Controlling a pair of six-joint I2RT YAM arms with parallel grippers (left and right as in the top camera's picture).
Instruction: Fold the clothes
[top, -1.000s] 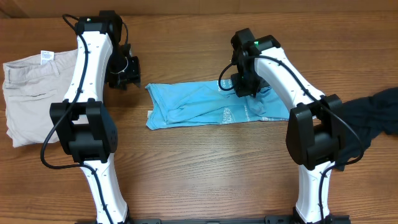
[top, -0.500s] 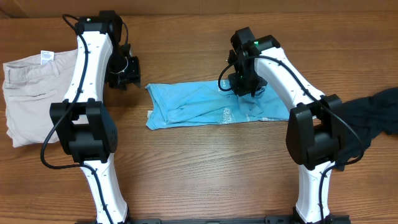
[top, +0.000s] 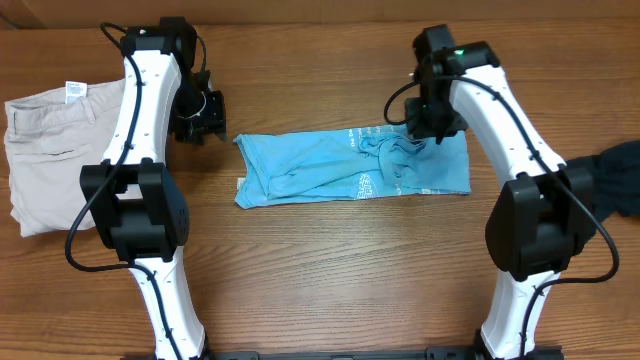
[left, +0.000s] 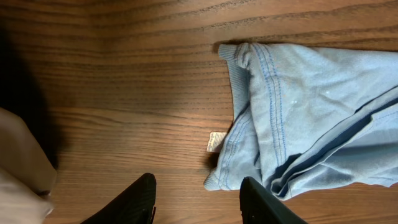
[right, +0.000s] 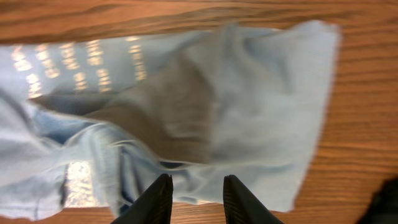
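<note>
Tally: one table (top: 320, 290); three garments on it, namely one light-blue shirt (top: 300, 170), one beige pair of trousers (top: 50, 150), one dark garment (top: 615, 175); two arms, left arm (top: 140, 100) and right arm (top: 500, 110); two grippers, left gripper (left: 198, 202) and right gripper (right: 198, 199).

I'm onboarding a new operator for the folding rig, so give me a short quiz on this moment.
1. True or false: the left gripper is gripping the blue shirt.
2. Which garment lies farthest to the robot's left? A beige trousers; B red towel; C white socks.
3. How many garments show in the overhead view?
Key: 1 false, its jaws are open and empty; 2 A; 3 three.
</note>
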